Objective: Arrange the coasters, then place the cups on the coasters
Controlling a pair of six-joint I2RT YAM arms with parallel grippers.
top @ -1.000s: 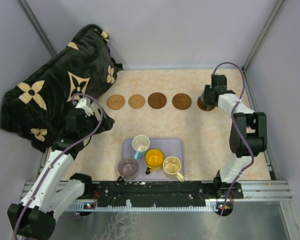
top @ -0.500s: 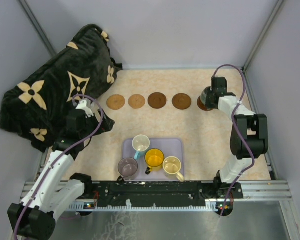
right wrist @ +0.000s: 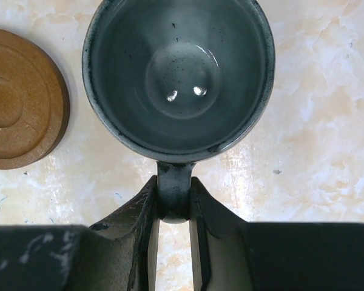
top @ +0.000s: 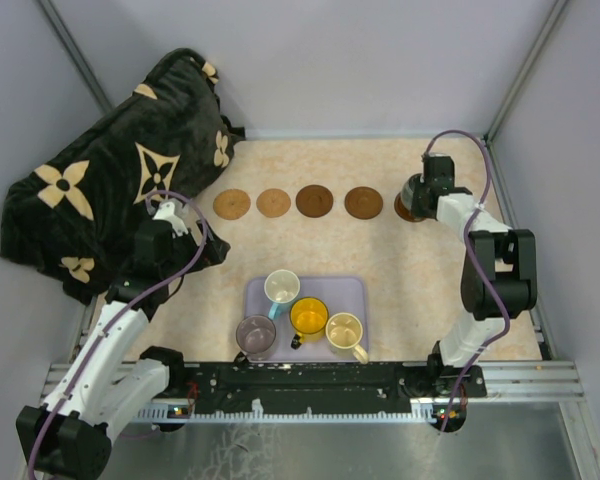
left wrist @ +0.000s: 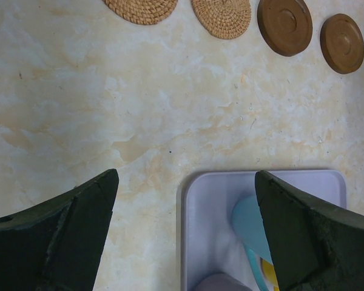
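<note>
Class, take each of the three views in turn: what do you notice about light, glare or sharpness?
Top view: even, soft light, no harsh shadows on the table. Left wrist view: the coasters are crisp, the left hand dark and slightly soft-edged. Right wrist view: two small glints in the dark mug, whose handle the right hand pinches.

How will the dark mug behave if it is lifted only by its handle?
The dark mug looks rigid and glossy, so it may slip. The right gripper pinches only the thin handle, off to one side, so the bowl may swing or tilt downward. It appears empty, so probably light.
</note>
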